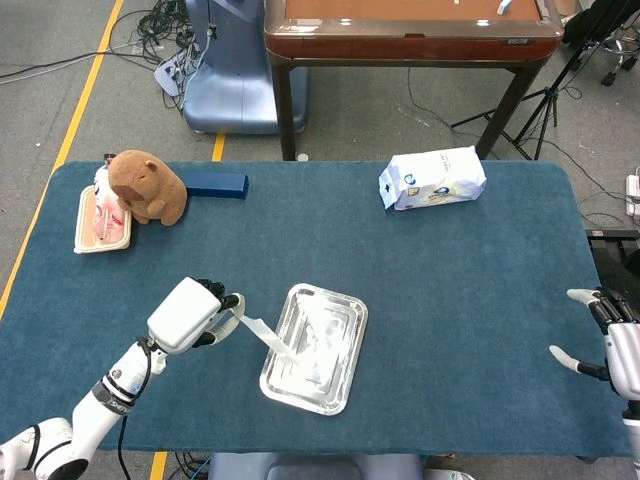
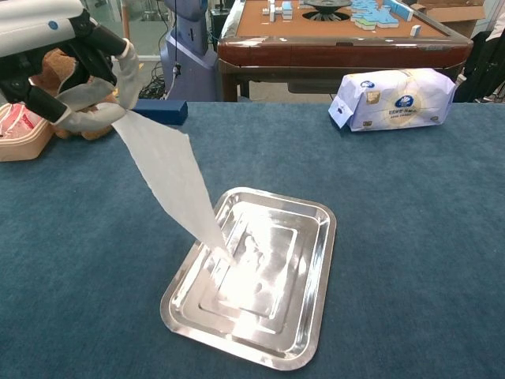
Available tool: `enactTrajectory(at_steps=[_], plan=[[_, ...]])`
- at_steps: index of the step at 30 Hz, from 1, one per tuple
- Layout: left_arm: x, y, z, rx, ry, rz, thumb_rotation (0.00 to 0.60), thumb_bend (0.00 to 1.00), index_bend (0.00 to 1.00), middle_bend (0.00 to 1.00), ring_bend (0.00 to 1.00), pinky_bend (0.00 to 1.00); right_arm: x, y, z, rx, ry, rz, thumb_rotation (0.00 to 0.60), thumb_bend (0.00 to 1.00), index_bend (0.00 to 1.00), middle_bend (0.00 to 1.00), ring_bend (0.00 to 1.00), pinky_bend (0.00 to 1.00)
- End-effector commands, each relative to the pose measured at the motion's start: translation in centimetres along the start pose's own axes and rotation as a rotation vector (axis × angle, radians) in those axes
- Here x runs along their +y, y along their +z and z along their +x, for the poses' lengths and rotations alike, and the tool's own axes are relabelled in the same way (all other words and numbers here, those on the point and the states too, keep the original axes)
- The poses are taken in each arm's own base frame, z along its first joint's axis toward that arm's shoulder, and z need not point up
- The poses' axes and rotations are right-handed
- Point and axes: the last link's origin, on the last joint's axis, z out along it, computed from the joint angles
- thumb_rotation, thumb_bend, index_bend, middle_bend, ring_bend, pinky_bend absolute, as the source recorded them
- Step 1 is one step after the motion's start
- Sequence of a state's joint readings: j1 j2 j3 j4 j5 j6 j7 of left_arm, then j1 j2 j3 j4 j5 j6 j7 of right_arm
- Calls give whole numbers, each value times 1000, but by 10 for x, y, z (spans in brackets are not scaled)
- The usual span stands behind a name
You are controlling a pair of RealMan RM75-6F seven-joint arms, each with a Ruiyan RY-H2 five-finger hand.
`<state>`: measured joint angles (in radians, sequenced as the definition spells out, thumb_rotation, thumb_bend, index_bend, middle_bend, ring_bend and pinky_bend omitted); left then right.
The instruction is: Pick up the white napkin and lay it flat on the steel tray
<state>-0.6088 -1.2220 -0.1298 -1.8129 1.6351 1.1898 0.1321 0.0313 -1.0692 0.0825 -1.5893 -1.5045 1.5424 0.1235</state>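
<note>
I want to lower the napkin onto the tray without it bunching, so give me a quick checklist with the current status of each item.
1. Left hand grips the napkin: ok.
2. Napkin's free end reaches the tray: ok, its lower tip hangs inside the tray in the chest view.
3. Napkin spread flat: not ok, it hangs in a narrow, twisted strip.
4. Tray bare: ok, nothing else lies in it.
5. Right hand out of the way: ok, open at the table's far right edge.
6. Tip actually touching the tray floor: cannot tell.
</note>
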Motion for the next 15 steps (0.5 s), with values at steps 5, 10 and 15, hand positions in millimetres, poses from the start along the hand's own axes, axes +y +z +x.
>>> enactTrajectory(at_steps=[5, 10, 15], plan=[[19, 10, -3, 0, 7, -45, 600, 474, 651, 878, 605, 684, 2, -1, 2, 8, 5, -3, 600, 0, 262, 289, 172, 363], [30, 14, -5, -1, 7, -66, 600, 474, 651, 879, 605, 684, 2, -1, 4, 12, 10, -4, 600, 0, 262, 289, 172, 364], [38, 16, -5, 0, 6, -79, 600, 474, 651, 879, 605, 684, 3, -1, 5, 13, 12, -6, 600, 0, 262, 289, 172, 363]])
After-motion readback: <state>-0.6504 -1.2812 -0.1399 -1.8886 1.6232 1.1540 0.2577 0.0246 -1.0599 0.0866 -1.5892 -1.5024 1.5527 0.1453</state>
